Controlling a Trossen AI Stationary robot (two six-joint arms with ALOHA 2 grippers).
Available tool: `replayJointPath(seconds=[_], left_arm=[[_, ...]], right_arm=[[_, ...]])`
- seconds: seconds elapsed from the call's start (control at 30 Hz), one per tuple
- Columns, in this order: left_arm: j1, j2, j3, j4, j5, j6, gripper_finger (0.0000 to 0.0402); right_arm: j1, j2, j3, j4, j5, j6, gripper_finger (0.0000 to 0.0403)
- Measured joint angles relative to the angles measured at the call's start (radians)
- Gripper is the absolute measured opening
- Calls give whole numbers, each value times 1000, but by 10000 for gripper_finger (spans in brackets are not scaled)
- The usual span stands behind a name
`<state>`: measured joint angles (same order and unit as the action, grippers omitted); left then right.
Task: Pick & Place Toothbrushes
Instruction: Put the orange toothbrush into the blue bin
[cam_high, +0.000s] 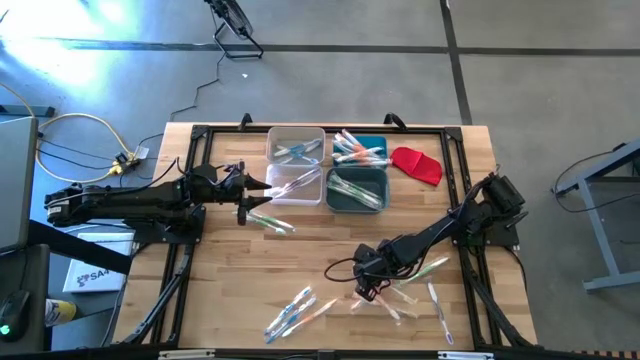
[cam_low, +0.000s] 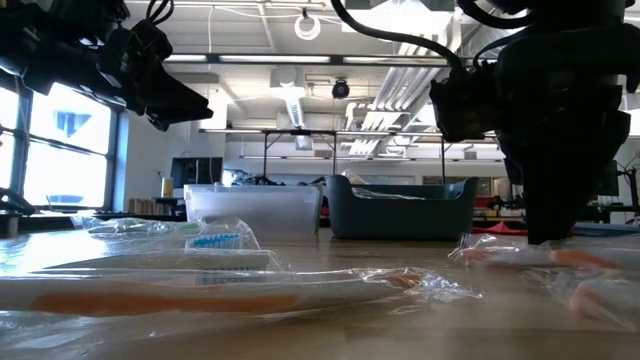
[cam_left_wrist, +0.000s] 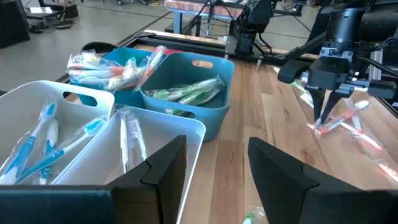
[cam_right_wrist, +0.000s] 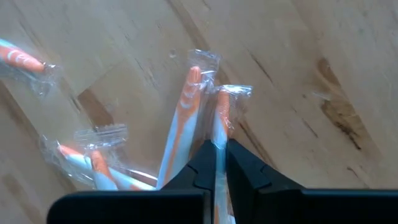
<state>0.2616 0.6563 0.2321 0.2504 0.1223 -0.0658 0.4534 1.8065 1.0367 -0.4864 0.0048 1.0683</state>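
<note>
The right gripper is down on the wooden surface, pinched shut on an orange toothbrush in a clear wrapper, with more toothbrushes lying near. The left gripper hangs wide open and empty beside the white bin.

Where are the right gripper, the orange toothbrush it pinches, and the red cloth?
right gripper (cam_right_wrist: 216, 163): right wrist view, between fingertips.
orange toothbrush (cam_right_wrist: 221, 109): right wrist view, wrapped end.
red cloth (cam_high: 418, 164): high view, its middle.
</note>
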Motion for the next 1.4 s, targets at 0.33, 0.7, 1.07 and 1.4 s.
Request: replayJointPath(seconds=[0.33,0.7,1.07,1.4], left_arm=[[0,0,0,0,0,0,171],[0,0,0,1,0,0,171],[0,0,0,1,0,0,171],[0,0,0,1,0,0,171]], right_arm=[[-5,-47,0,35,-3,-47,10],[-26,-233,0,29,153,-126,10],[-95,-387,0,37,326,-329,10],[-253,-447,0,149,394,-727,10]])
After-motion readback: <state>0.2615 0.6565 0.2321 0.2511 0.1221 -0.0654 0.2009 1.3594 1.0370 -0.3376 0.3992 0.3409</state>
